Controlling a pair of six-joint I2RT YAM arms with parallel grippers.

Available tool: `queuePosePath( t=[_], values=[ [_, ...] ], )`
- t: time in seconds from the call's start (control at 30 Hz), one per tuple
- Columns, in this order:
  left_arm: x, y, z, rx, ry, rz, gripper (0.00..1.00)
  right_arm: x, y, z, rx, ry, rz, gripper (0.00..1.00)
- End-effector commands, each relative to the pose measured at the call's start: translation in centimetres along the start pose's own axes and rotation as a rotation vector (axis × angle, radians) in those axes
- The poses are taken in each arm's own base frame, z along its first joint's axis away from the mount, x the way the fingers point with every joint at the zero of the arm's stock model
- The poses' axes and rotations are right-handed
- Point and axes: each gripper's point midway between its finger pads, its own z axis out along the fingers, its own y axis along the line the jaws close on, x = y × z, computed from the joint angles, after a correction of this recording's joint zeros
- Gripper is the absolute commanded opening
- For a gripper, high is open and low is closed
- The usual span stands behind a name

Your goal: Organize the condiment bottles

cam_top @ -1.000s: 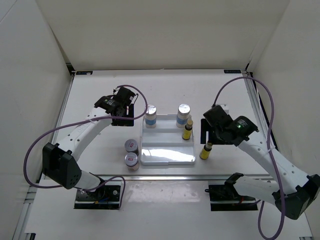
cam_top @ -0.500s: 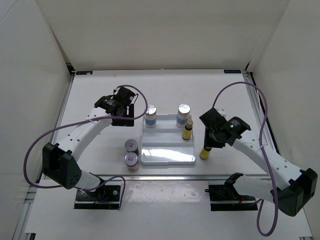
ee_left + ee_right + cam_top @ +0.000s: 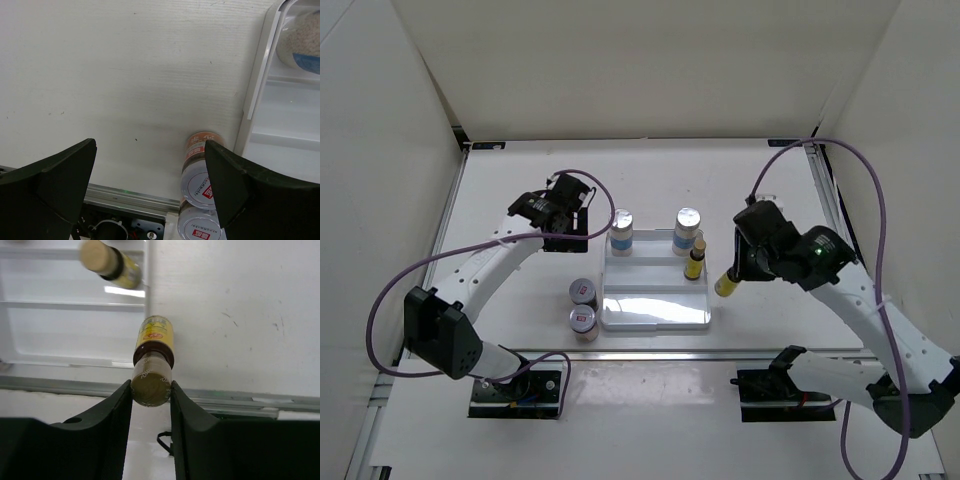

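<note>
My right gripper (image 3: 151, 389) is shut on the tan cap of a slim yellow bottle (image 3: 155, 342). In the top view the yellow bottle (image 3: 727, 283) hangs tilted beside the tray's right edge, under the right gripper (image 3: 738, 268). A second yellow bottle (image 3: 695, 262) stands on the white stepped tray (image 3: 655, 312), with two white blue-labelled bottles (image 3: 622, 232) (image 3: 687, 230) on the back step. Two silver-lidded jars (image 3: 583, 292) (image 3: 584, 320) stand left of the tray. My left gripper (image 3: 150, 150) is open and empty above bare table, behind the jars (image 3: 199, 182).
The tray's left rim (image 3: 257, 85) runs along the right of the left wrist view. A metal rail (image 3: 240, 402) marks the table's near edge. White walls enclose the table on three sides.
My right gripper came down over the yellow bottle right of the tray, shut on its cap and lifted it, tilting it. The left arm stayed where it was.
</note>
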Motion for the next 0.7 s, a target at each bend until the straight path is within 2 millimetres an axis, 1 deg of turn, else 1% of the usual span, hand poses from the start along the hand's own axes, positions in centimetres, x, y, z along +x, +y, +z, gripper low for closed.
queuePosePath(
  t=[0.0,0.03,0.07,0.1,0.13,0.17,0.2,0.23,0.27,0.3,0.33,0.37,0.4,0.43,0.47,0.53,0.57,0.63,0.67],
  values=[
    [-2.1,0.5,-2.2,0.02,-0.098,-0.038,1.0,-2.5,2.9,-2.5,-0.122,-0.06,-0.066,0.0],
    [-2.1,0.5,-2.2,0.02,-0.098,-0.038,0.97,-3.2,3.7,-3.2,-0.147,-0.078,-0.074,0.0],
    [-2.1,0.5,-2.2,0.02,-0.098,-0.038,0.95,-3.4,5.1,-3.6,-0.182,-0.088,-0.114,0.0],
    [-2.1,0.6,-2.2,0.012,-0.102,-0.039,0.95,-3.6,6.3,-3.3,-0.194,-0.084,-0.133,0.0],
    [-2.2,0.9,-2.1,-0.001,-0.107,-0.04,0.95,-4.0,7.3,-3.4,-0.216,-0.095,-0.157,0.0],
    [-2.2,0.8,-2.1,0.0,-0.107,-0.049,0.95,-4.9,9.2,-4.2,-0.269,-0.135,-0.181,0.0],
    [-2.3,1.1,-2.1,-0.005,-0.106,-0.056,1.0,-5.2,10.4,-3.6,-0.27,-0.124,-0.208,0.0],
    [-2.3,1.3,-2.0,-0.01,-0.104,-0.073,1.0,-5.4,11.3,-3.7,-0.279,-0.126,-0.238,0.0],
    [-2.5,1.6,-2.1,-0.012,-0.11,-0.084,1.0,-5.8,12.7,-4.0,-0.31,-0.146,-0.262,0.0],
    [-2.5,1.7,-2.0,-0.007,-0.105,-0.1,1.0,-6.0,14.0,-3.2,-0.307,-0.134,-0.289,0.0],
    [-2.6,2.2,-2.1,-0.012,-0.11,-0.117,1.0,-6.8,15.4,-4.0,-0.34,-0.162,-0.303,0.0],
    [-2.5,1.8,-2.2,0.011,-0.101,-0.116,1.0,-7.4,16.6,-3.1,-0.337,-0.163,-0.323,0.0],
    [-2.7,2.0,-2.0,0.015,-0.103,-0.121,1.0,-7.5,17.5,-3.0,-0.348,-0.166,-0.331,0.0],
    [-2.6,1.7,-2.1,0.032,-0.096,-0.12,1.0,-8.2,18.7,-2.4,-0.351,-0.175,-0.342,0.0],
    [-2.8,1.9,-2.0,0.029,-0.103,-0.122,1.0,-8.4,19.2,-2.0,-0.35,-0.177,-0.352,0.0],
    [-2.7,1.7,-1.7,0.035,-0.092,-0.118,1.0,-8.0,20.4,-0.9,-0.358,-0.162,-0.365,0.0],
    [-2.7,1.7,-1.7,0.035,-0.092,-0.118,1.0,-8.3,21.4,0.1,-0.36,-0.169,-0.375,0.0],
    [-2.5,1.1,-1.8,0.066,-0.079,-0.116,1.0,-7.4,22.1,2.3,-0.348,-0.137,-0.398,0.0],
    [-2.1,0.9,-1.6,0.073,-0.064,-0.111,1.0,-7.1,22.5,3.3,-0.346,-0.133,-0.4,0.0]
  ],
)
